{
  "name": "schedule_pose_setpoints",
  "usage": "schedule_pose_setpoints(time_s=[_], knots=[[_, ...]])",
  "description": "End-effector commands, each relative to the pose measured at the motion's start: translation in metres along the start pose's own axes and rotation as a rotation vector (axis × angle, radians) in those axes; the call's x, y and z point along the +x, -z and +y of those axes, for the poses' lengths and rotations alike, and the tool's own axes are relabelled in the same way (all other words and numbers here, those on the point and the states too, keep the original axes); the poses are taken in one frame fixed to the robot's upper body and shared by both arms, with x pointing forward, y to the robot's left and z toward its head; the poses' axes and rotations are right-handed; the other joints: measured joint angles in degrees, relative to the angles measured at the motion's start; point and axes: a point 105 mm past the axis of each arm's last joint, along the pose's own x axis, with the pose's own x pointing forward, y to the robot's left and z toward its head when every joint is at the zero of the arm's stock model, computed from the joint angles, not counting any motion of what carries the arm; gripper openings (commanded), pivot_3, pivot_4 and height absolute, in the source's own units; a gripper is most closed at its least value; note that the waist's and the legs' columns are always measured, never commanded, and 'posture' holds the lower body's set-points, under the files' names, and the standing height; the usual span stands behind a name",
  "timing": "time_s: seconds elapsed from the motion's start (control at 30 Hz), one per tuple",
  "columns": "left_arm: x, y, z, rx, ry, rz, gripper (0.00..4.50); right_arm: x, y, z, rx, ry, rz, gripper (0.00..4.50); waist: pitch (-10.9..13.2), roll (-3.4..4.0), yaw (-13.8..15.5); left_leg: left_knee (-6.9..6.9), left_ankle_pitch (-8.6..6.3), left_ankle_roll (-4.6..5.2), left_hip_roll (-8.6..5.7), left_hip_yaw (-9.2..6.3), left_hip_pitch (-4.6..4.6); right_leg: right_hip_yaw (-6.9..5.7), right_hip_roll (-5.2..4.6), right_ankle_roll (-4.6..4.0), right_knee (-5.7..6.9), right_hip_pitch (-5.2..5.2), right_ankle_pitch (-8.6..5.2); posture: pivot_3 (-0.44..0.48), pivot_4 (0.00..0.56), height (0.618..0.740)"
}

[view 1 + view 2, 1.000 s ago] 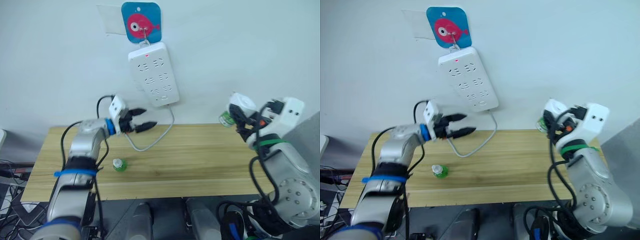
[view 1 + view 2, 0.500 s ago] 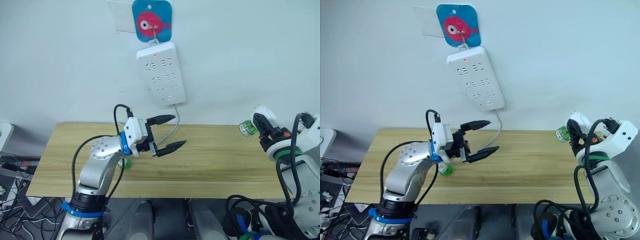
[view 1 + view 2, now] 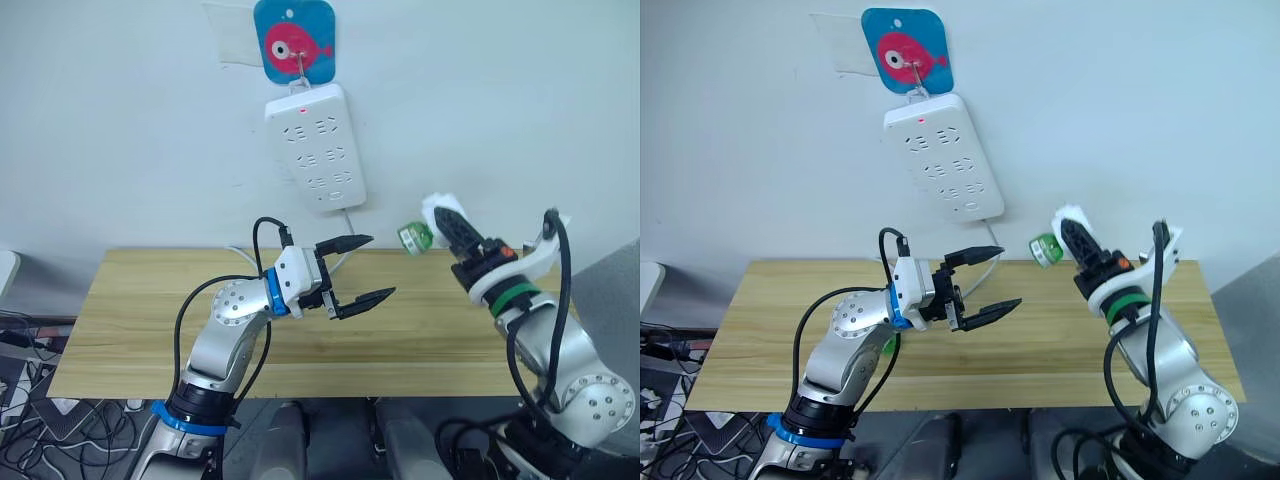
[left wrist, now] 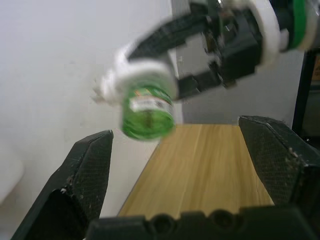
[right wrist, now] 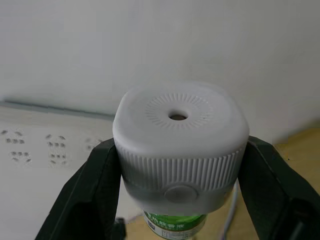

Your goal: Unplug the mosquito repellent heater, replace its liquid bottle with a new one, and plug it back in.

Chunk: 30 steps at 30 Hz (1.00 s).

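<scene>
The white mosquito repellent heater (image 3: 438, 210) is held in the air over the table's right half, with my right gripper (image 3: 437, 222) shut on it. Its liquid bottle (image 3: 413, 237), green and labelled, is still attached and points towards my left gripper. The right wrist view shows the heater's domed vented face (image 5: 180, 145) between the two fingers. My left gripper (image 3: 375, 267) hangs wide open above the table's middle, a short way from the bottle (image 4: 147, 112) and holding nothing. The new one is mostly hidden behind my left forearm; a green sliver (image 3: 887, 346) peeks out.
A long white power strip (image 3: 315, 145) hangs on the wall from a blue fish hook (image 3: 295, 40), its red light on. Its grey cable (image 3: 345, 250) drops to the wooden table (image 3: 420, 340) behind my left gripper.
My right arm has carried the heater from the far right in towards the middle. My left gripper has swung right towards it. The camera has shifted too.
</scene>
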Motion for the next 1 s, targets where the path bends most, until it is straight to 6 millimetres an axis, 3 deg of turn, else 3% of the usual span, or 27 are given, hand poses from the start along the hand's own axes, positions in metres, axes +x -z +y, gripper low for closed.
schedule_pose_setpoints(time_s=[0.03, 0.17, 0.3, 1.0], knots=[[-0.006, -0.005, -0.001, 0.037, -0.002, -0.021, 4.46, -0.007, -0.02, 0.005, -0.003, -0.111, 0.028, 2.9, 0.03, -0.02, 0.0, 0.04, 0.0, 0.02, -0.02, 0.05, 0.01, 0.04, -0.03, 0.03, 0.0, 0.0, 0.02, 0.065, 0.286, 0.74], [-0.008, -0.002, -0.009, 0.027, 0.025, -0.015, 4.46, -0.007, -0.038, -0.006, 0.012, -0.125, 0.061, 2.9, 0.05, -0.03, 0.01, 0.05, 0.05, 0.13, 0.03, -0.04, 0.19, -0.03, 0.15, 0.09, -0.34, 0.38, 0.01, 0.065, 0.286, 0.74], [0.0, -0.004, -0.013, 0.022, 0.029, -0.027, 4.46, -0.002, -0.042, -0.001, -0.005, -0.146, 0.063, 2.9, 0.06, -0.04, 0.01, 0.04, 0.05, 0.13, 0.04, -0.04, 0.2, 0.0, 0.33, 0.08, -0.34, 0.4, 0.01, 0.065, 0.286, 0.74], [0.041, -0.001, -0.003, 0.062, -0.098, -0.073, 4.46, 0.001, -0.01, 0.037, 0.012, -0.183, 0.044, 2.9, 0.08, -0.07, 0.17, 0.09, 0.05, 0.11, 0.06, -0.1, 0.18, -0.02, 0.21, 0.09, -0.37, 0.49, 0.02, 0.061, 0.261, 0.74]])
